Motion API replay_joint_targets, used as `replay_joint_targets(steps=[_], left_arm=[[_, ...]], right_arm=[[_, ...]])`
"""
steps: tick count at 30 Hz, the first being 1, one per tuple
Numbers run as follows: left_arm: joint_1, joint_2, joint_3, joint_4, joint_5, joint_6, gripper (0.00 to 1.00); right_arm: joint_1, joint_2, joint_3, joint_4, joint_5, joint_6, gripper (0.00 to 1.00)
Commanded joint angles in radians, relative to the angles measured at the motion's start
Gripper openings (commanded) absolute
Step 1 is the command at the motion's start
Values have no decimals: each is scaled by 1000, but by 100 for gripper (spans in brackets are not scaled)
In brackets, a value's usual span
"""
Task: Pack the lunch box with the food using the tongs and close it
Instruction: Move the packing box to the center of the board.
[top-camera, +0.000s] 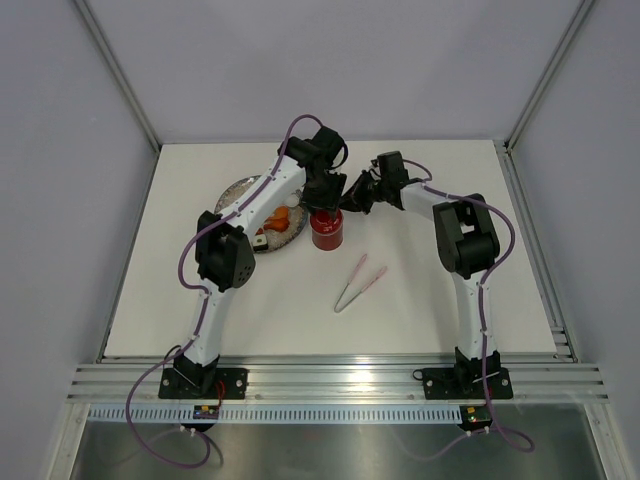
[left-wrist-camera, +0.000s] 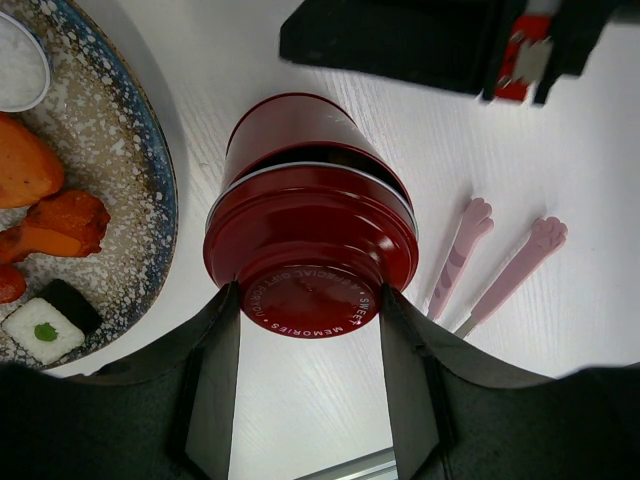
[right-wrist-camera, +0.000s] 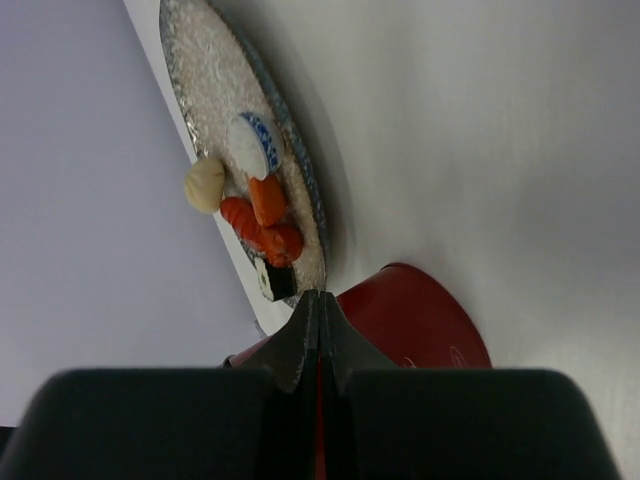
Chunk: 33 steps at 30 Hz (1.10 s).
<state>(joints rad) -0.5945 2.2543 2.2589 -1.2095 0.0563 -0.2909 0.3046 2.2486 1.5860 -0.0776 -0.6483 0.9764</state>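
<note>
White table, red lunch box, tongs

Robot lab cell: white table, plain grey walls, aluminium mounting rail at front.

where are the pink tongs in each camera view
top external: tongs lie right of centre, below-right of the red lunch box.
left wrist: right side, beside the lunch box.
right wrist: not in it.
shared landmark: the lunch box, in all three.
</note>
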Motion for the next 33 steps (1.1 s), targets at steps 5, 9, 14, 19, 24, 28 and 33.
replay_joint_targets(steps=[5,9,14,19,24,28,33], left_arm=[[2,-29,8,-2,4,16,0],[2,-27,4,-4,2,18,0],[2,-25,2,-19,4,25,0],[2,-35,1,-42,-7,35,0],[-2,-55,-13,-58,-27,39,0],[-11,-97,-53,-65,-44,38,0],[-21,-159,-122,-55,-49,32,0]], right_arm=[[36,35,29,32,-192,-47,0],[47,6,-24,48,-198,-70,0],[50,-4,-46,65,-229,-79,0],[60,-7,-38,18,-235,-117,0],[64,-18,-61,9,-231,-133,0],[64,-32,-81,-1,-218,-143,0],[64,-46,-64,-80,-160,-215,0]])
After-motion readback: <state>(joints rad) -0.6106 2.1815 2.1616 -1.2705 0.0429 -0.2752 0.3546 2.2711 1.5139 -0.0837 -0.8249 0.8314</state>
